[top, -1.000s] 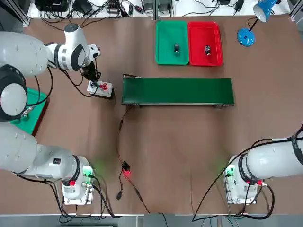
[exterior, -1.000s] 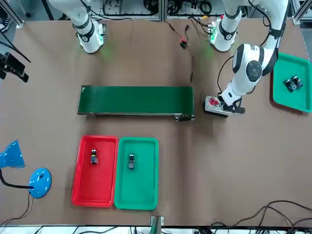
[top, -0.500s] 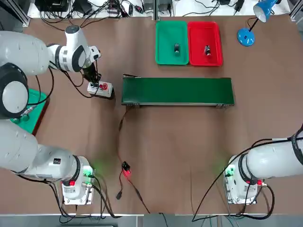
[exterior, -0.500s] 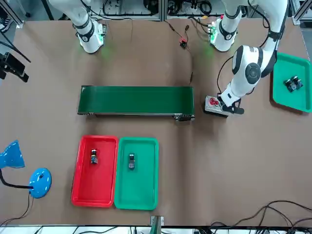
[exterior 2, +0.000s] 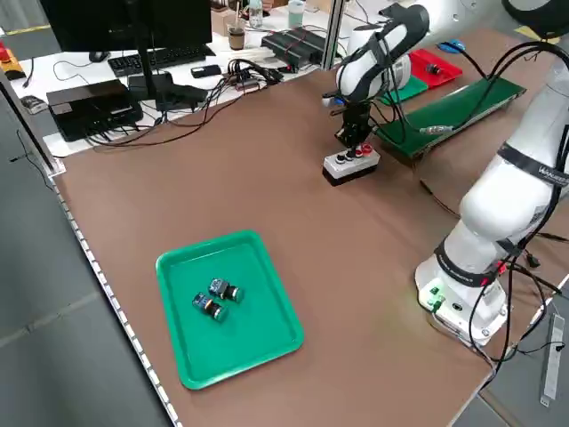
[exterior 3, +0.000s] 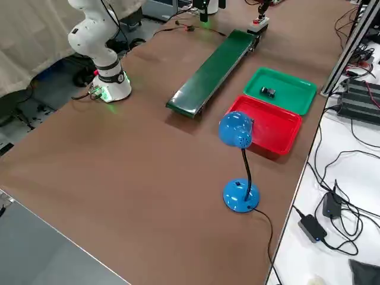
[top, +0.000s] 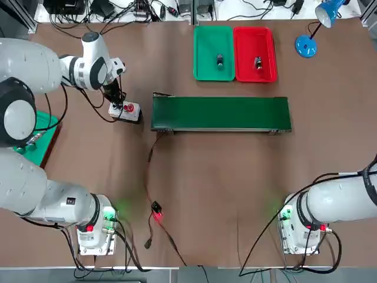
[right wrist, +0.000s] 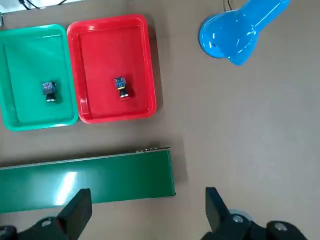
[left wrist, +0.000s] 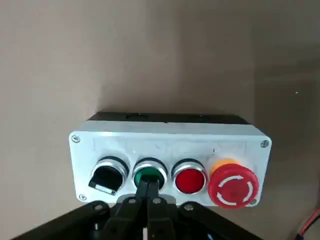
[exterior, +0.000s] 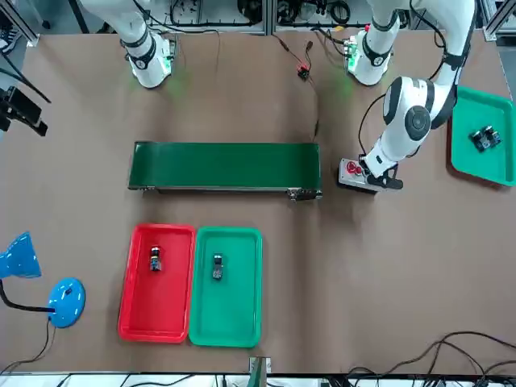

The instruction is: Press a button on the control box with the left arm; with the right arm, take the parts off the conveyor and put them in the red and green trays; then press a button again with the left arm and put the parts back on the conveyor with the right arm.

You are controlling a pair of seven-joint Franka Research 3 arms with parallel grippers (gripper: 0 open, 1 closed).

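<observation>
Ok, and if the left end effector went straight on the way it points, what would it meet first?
Most likely the green button on the control box: the left end effector sits right over it, perhaps already touching.

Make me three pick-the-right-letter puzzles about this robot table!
1. Where is the robot's left hand?
A) over the lamp
B) at the control box
C) in the red tray

2. How many parts are in the red tray?
A) one
B) three
C) none

3. How are the right hand's fingers?
A) pinched together
B) squeezing a part
C) spread apart

Answers:
1 B: the left hand is at the green button of the control box.
2 A: a single part lies in the red tray.
3 C: a wide gap shows between the right hand's fingers.
</observation>
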